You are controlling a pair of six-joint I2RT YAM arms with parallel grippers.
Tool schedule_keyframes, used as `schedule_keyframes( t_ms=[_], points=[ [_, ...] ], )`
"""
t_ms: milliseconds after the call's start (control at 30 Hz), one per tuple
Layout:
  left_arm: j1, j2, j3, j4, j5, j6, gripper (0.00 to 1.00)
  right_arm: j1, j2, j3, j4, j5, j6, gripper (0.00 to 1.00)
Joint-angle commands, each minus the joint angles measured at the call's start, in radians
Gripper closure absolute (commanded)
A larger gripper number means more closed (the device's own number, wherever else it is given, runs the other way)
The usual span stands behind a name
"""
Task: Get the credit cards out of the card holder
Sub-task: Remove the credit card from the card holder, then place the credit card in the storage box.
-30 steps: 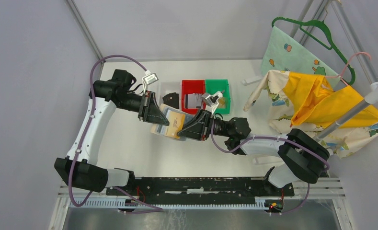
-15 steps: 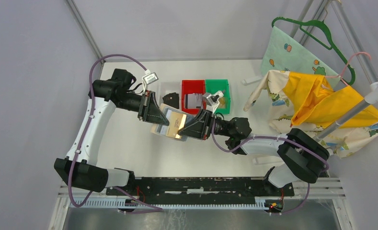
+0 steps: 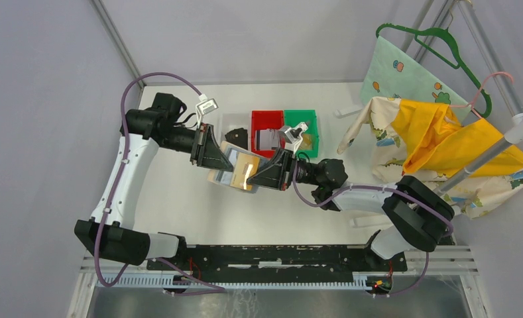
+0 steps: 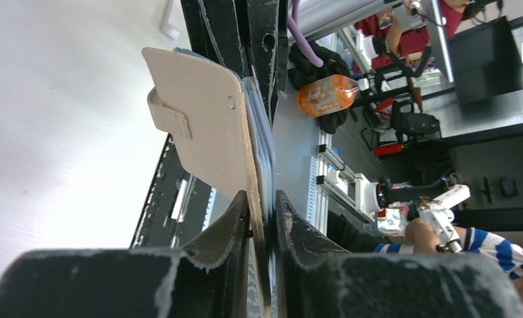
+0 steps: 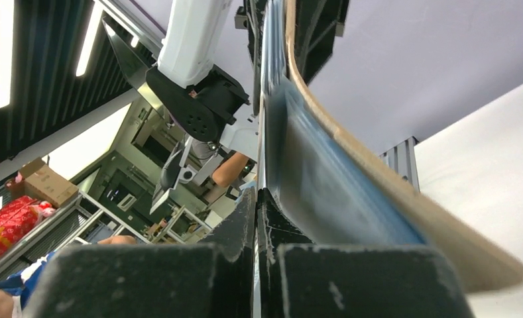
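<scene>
While the left arm's fingers (image 4: 232, 222), nearly closed, clamp the card holder (image 4: 205, 126) off the desk (image 3: 179, 192) on the near side of the red bin (image 3: 255, 119), the right arm's fingers (image 5: 242, 228) are pressed fully together at its sleeve edge; whether on a credit card or bare plastic, I cannot tell. Card extraction looks to be in hand. Next: a straight pull along the sleeve, left grip firm.

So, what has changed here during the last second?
The right fingers closed at the edge of the clear sleeves; whether they pinch anything, I cannot tell. The left fingers stay clamped on the card holder. The red bin has not moved.
</scene>
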Motion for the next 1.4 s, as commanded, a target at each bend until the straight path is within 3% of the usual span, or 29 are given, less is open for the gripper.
schedule_keyframes(
  t_ms=[0,167,233,333,433,600,800,1000,1367],
  points=[
    [-0.002,-0.01,0.05,0.049,-0.08,0.01,0.98,-0.042,-0.064,-0.058,0.135,0.003,0.029,1.0],
    [-0.003,-0.016,0.07,0.15,-0.239,-0.049,0.98,-0.126,-0.168,-0.131,-0.026,-0.048,-0.056,1.0],
    [-0.002,-0.024,0.065,0.198,-0.332,-0.07,0.98,-0.182,-0.231,-0.136,-0.182,-0.087,-0.133,1.0],
    [-0.003,-0.035,0.041,0.253,-0.484,-0.07,0.98,-0.293,-0.305,-0.076,-0.604,-0.127,-0.368,1.0],
    [-0.002,-0.04,0.011,0.271,-0.537,-0.051,0.98,-0.413,-0.318,0.058,-1.097,-0.096,-0.649,1.0],
    [-0.004,-0.035,-0.064,0.272,-0.493,-0.037,0.98,-0.525,-0.179,0.279,-1.51,0.076,-0.952,1.0],
    [-0.01,-0.018,-0.122,0.262,-0.482,-0.014,0.98,-0.558,0.069,0.509,-1.695,0.264,-1.068,1.0],
    [-0.059,-0.031,-0.211,0.318,-0.511,-0.016,0.98,-0.556,0.205,0.636,-1.73,0.354,-1.061,1.0],
    [-0.183,0.056,-0.39,0.469,-0.704,0.097,0.94,-0.543,0.36,0.689,-1.695,0.292,-1.051,0.99]
  ],
)
